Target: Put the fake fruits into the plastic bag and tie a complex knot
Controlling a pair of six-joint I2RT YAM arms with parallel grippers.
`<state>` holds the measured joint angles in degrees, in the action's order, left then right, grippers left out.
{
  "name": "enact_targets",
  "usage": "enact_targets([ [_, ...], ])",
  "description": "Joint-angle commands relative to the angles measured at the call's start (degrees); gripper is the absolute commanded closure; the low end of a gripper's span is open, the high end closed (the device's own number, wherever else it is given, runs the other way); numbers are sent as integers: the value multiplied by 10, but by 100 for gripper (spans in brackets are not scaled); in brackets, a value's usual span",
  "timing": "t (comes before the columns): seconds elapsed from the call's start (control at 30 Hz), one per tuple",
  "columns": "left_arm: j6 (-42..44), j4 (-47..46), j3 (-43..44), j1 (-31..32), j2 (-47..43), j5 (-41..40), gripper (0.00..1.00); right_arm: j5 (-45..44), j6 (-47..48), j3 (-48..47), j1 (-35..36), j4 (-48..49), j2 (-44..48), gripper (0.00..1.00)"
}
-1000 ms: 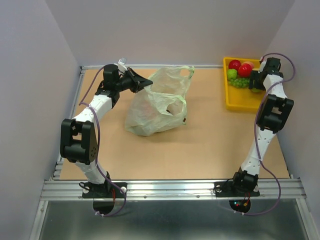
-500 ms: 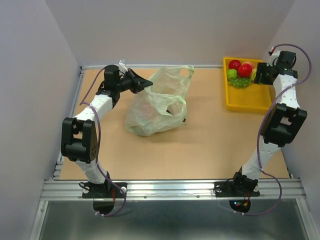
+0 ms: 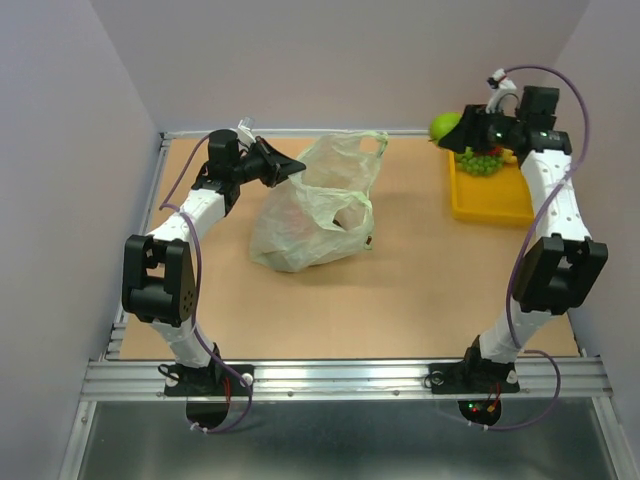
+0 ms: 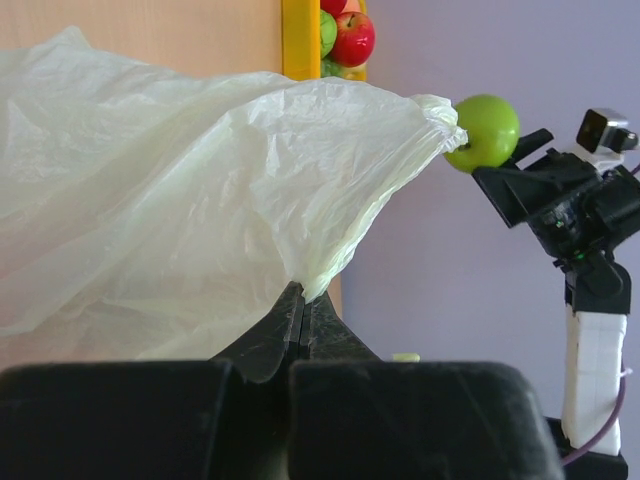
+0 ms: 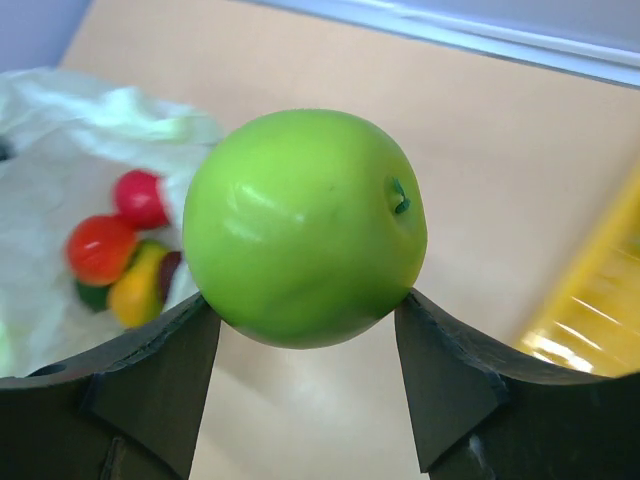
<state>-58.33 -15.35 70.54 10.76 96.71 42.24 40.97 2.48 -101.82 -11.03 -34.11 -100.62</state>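
Observation:
My right gripper (image 3: 447,132) is shut on a glossy green apple (image 3: 443,126), one of the fake fruits, held in the air just left of the yellow tray (image 3: 490,205). In the right wrist view the apple (image 5: 305,225) sits between both fingers. The pale-green plastic bag (image 3: 315,205) lies at the table's middle left. My left gripper (image 3: 297,163) is shut on its upper edge (image 4: 315,270) and holds it up. Through the bag's mouth I see red (image 5: 100,248) and yellow (image 5: 138,290) fruits inside. Green grapes (image 3: 481,162) remain in the tray.
The tray stands at the back right corner against the wall, with a red apple (image 4: 352,38) in it in the left wrist view. Grey walls close the table on three sides. Bare tabletop (image 3: 420,280) lies between bag and tray.
My right arm has risen out of the tray and swung left with the green apple in its jaws. The left gripper and the bag have stayed still.

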Motion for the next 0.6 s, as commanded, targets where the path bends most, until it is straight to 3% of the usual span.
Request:
enact_targets([
  [0.0, 13, -14, 20, -3, -12, 13, 100, 66, -24, 8, 79, 15, 37, 60],
  [0.27, 15, -13, 20, -4, -13, 14, 100, 54, -3, 13, 202, 19, 53, 60],
  [0.57, 15, -12, 24, -3, -10, 16, 100, 3, 34, 32, 295, 19, 40, 60],
])
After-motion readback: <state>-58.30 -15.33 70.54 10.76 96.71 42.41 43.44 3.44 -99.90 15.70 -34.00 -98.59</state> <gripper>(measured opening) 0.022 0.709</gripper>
